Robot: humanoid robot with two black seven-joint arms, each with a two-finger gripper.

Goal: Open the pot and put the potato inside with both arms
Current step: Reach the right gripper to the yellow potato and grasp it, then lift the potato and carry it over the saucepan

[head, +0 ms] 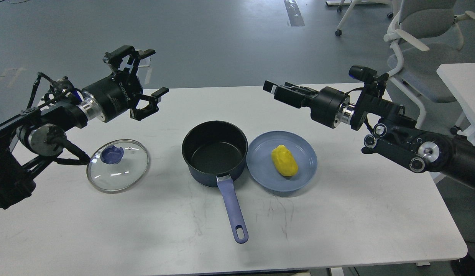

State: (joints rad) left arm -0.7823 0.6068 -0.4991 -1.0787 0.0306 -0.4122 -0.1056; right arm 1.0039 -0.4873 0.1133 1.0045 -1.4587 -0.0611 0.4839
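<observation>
The dark navy pot (215,153) stands open at the table's middle, its black inside empty and its periwinkle handle (232,209) pointing at the near edge. Its glass lid (124,172) with the blue knob (112,154) lies flat on the table to the pot's left. The yellow potato (284,160) lies on a light-blue plate (260,153) touching the pot's right side. My left gripper (155,73) is open and empty, raised above and behind the lid. My right gripper (273,91) is raised behind the plate, pointing left, fingers together and holding nothing.
The white table (337,222) ends close to the right arm's base. Office chairs (421,34) and a second white table (461,80) stand at the far right. Grey floor lies behind.
</observation>
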